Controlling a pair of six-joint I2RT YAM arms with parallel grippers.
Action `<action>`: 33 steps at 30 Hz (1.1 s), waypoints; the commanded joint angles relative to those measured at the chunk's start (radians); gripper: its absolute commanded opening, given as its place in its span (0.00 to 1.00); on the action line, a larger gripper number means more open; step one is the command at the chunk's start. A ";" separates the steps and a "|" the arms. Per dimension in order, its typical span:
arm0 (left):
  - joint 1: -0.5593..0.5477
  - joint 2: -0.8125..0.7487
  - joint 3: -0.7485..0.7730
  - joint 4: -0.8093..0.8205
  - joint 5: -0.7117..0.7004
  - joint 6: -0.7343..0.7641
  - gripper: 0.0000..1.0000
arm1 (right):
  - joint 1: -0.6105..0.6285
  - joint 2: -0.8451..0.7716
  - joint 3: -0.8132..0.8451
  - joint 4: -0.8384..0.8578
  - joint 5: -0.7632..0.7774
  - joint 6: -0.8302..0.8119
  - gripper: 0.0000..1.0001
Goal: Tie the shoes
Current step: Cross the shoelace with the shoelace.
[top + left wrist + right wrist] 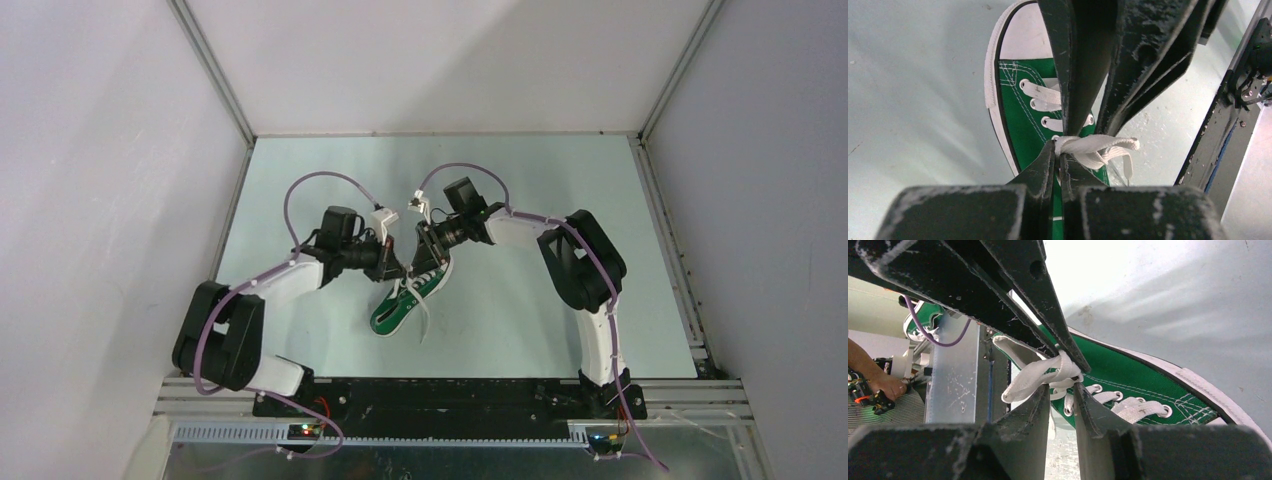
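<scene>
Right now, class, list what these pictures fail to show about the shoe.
Top view: left hand and right hand cover where the laces cross on the shoe.
Left wrist view: heel hidden by its own fingers.
Right wrist view: whether the right hand grips the laces is unclear.

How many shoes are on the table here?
1: the green sneaker lies on the table, where the left gripper pinches its white lace beside the right gripper. No second shoe shows on the table; the arms hide little.

Overhead wide, two wrist close-ups on sneaker (1020,125)
</scene>
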 commanded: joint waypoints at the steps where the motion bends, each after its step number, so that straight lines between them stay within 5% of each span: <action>1: -0.008 -0.063 -0.026 0.050 0.035 -0.017 0.05 | 0.011 -0.002 0.018 0.038 -0.035 0.025 0.27; 29: -0.008 -0.093 -0.055 0.039 0.032 -0.017 0.05 | 0.037 0.042 0.018 0.070 -0.104 0.049 0.27; 33: -0.008 -0.097 -0.057 0.040 0.041 -0.017 0.04 | 0.038 0.050 0.019 0.100 -0.102 0.081 0.19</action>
